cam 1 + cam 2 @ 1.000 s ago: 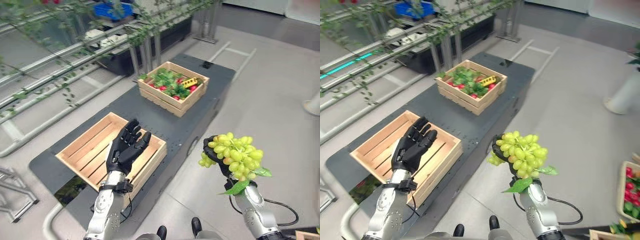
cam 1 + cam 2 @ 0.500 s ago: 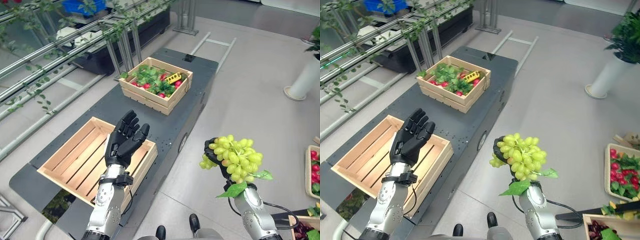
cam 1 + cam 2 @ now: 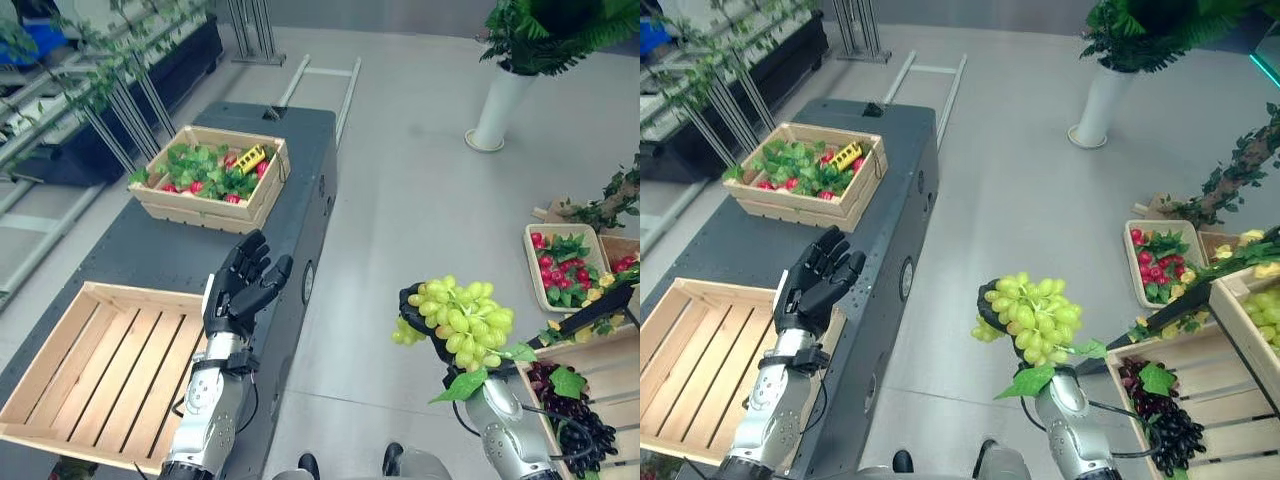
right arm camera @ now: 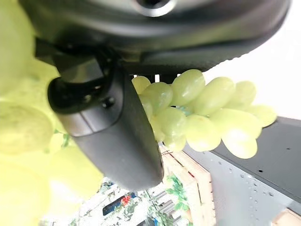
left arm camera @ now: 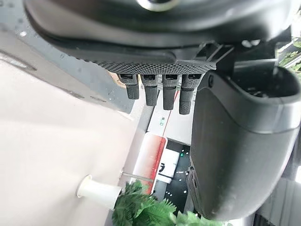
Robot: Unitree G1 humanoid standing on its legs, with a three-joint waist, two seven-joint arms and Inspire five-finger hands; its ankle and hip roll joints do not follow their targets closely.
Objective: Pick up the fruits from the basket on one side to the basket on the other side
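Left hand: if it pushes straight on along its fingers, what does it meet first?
Probably nothing soon. The open left hand is raised above the dark table, fingers aimed up and forward. The crate of greens and red fruit lies roughly ahead but seemingly lower; depth is unclear.

Long dark platform on grey floor — white planter with green plant stands well beyond it. Metal rails with trailing vines run along the platform's left side.

text: none legible | labels: none | numbers: none | signs: none
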